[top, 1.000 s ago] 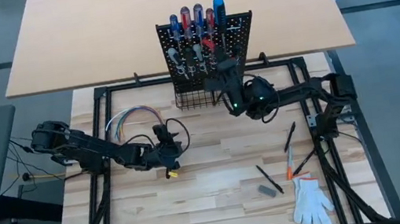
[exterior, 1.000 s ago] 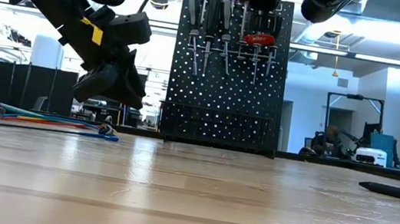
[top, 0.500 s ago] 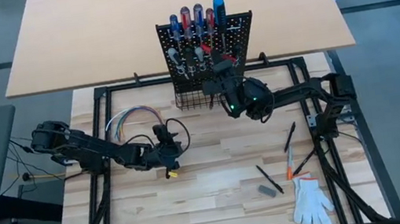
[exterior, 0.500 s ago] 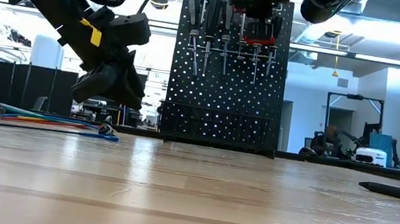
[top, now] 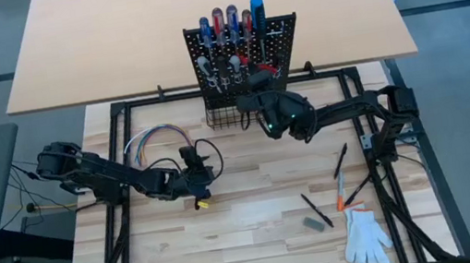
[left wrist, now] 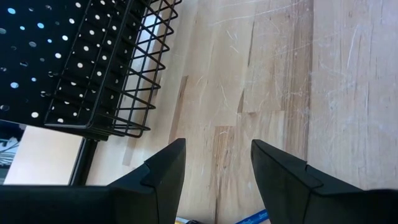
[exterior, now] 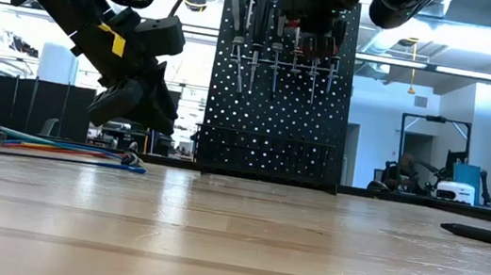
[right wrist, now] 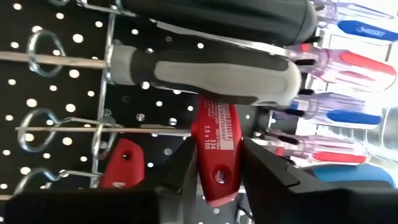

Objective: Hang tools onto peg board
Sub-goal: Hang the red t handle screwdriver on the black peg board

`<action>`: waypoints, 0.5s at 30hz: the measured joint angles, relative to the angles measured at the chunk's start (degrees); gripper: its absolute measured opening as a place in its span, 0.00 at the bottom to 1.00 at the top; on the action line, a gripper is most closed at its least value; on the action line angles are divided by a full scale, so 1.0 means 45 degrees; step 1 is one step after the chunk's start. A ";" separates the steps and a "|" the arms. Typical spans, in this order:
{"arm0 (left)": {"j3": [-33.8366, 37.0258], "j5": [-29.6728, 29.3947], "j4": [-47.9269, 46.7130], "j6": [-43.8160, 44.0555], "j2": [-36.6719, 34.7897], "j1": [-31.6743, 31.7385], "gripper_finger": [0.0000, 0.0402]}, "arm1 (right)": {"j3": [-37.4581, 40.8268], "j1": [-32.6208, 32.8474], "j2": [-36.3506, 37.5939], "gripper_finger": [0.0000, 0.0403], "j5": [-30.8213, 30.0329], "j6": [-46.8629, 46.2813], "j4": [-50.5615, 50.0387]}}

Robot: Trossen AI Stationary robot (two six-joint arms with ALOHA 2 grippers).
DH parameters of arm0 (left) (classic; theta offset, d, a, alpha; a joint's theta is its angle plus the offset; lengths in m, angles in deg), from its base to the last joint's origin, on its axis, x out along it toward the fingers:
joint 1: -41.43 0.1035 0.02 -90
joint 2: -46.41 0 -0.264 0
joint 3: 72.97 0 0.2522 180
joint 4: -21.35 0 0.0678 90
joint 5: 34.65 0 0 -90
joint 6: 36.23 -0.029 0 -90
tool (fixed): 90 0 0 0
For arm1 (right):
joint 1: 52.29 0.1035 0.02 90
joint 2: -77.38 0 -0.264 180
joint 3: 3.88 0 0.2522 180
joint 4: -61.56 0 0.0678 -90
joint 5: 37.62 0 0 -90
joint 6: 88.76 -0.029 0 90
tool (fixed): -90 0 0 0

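Note:
The black peg board (top: 244, 65) stands upright at the table's far edge with several screwdrivers hanging in its silver rings; it also shows in the low view (exterior: 276, 123). My right gripper (top: 256, 82) is right at the board's front, opening around a red-handled tool (right wrist: 214, 149). In the low view it hides most of that tool (exterior: 313, 44). My left gripper (top: 200, 176) hovers open and empty over the table, left of the board, near the coloured wires (top: 148, 140). Its fingers (left wrist: 217, 162) show bare wood between them. My right gripper has the red handle (right wrist: 216, 177) between its two fingers, near the handle's end that faces the wrist. The fingers come roughly level from the table's near side toward the board. The handle lies crosswise to its thin shaft (right wrist: 124, 130), which runs along the board by a silver ring (right wrist: 37, 127).
Loose tools lie on the table's right: a dark one (top: 340, 160), another (top: 317, 211), an orange-tipped one (top: 352, 193), and a small grey block (top: 312, 223). A white glove (top: 364, 235) lies near the front right. A black wire basket (left wrist: 118, 74) sits at the board's base.
My right gripper has come down a little at the front of the peg board, opening slightly around the red-handled tool. In the low view the gripper now covers most of the red handle.

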 joint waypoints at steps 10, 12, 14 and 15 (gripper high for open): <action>0.0000 0.0000 0.0005 0.0081 0.0005 0.0000 0.44 | 0.0000 0.0056 0.0620 0.39 -0.0111 -0.0775 -0.1364; 0.0000 0.0000 0.0005 0.0082 0.0002 0.0000 0.44 | 0.0000 0.0130 0.1016 0.43 -0.0111 -0.1462 -0.2404; 0.0000 0.0000 0.0005 0.0084 0.0003 0.0000 0.44 | 0.0000 0.0253 0.1448 0.47 -0.0093 -0.2405 -0.3667; 0.0000 0.0005 0.0005 0.0082 0.0005 0.0000 0.44 | 0.0000 0.0309 0.1663 0.50 -0.0076 -0.2993 -0.4343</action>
